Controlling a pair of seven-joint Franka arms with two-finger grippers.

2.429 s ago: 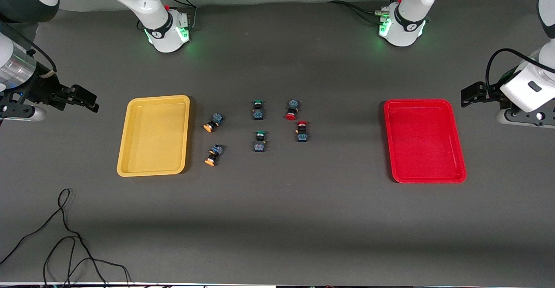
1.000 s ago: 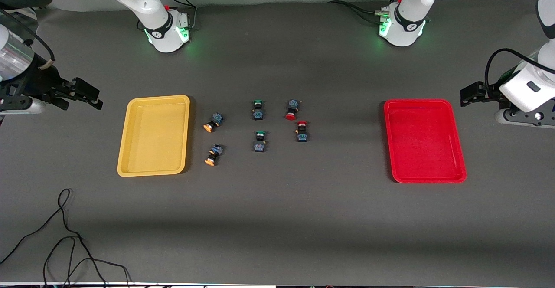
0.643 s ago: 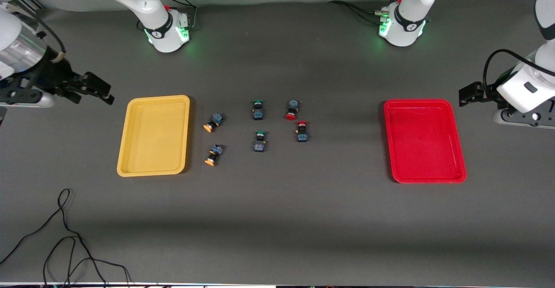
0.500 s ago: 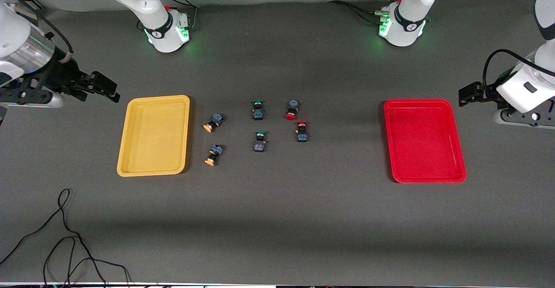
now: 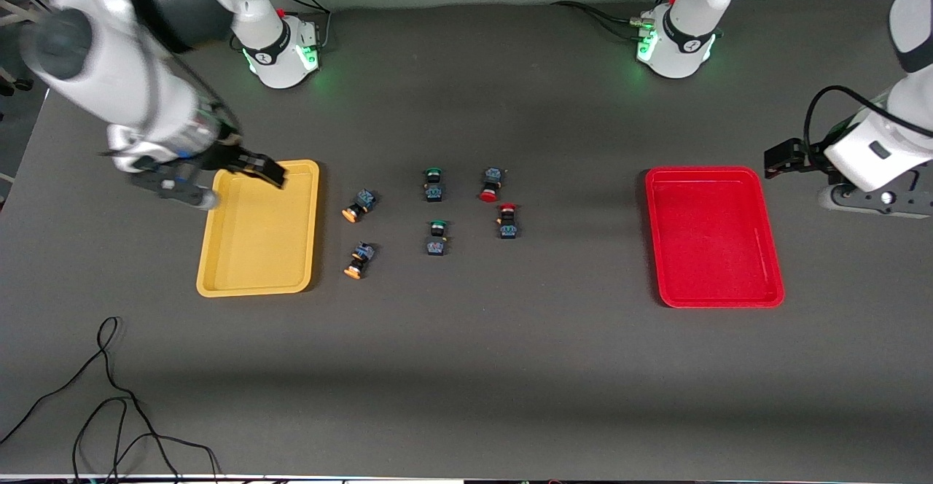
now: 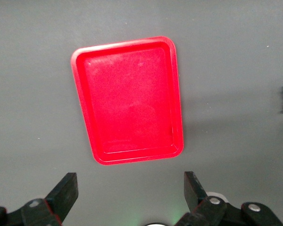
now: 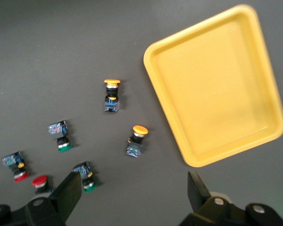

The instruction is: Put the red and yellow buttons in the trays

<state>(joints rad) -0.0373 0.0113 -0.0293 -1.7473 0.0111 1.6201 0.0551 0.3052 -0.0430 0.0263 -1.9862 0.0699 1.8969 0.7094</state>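
Table (image 5: 510,367) surface lies bare in a wide band nearer the front camera than all the items, apart from a loose black cable (image 5: 109,396) toward the right arm's end.

Two trays: the yellow tray (image 5: 219,280) at the right arm's end, the red tray (image 5: 718,298) at the left arm's end, well apart, both holding nothing.

Six buttons lie between them on the table: two yellow buttons (image 5: 359,205) just beside the yellow tray, two green buttons (image 5: 434,184) in the middle, two red buttons (image 5: 490,184) next toward the red tray.

Right gripper (image 5: 251,170) is over the yellow tray's farther rim, jaws spread wide, holding nothing. Left gripper (image 5: 783,159) is over bare table beside the red tray's farther corner, jaws wide apart, holding nothing.
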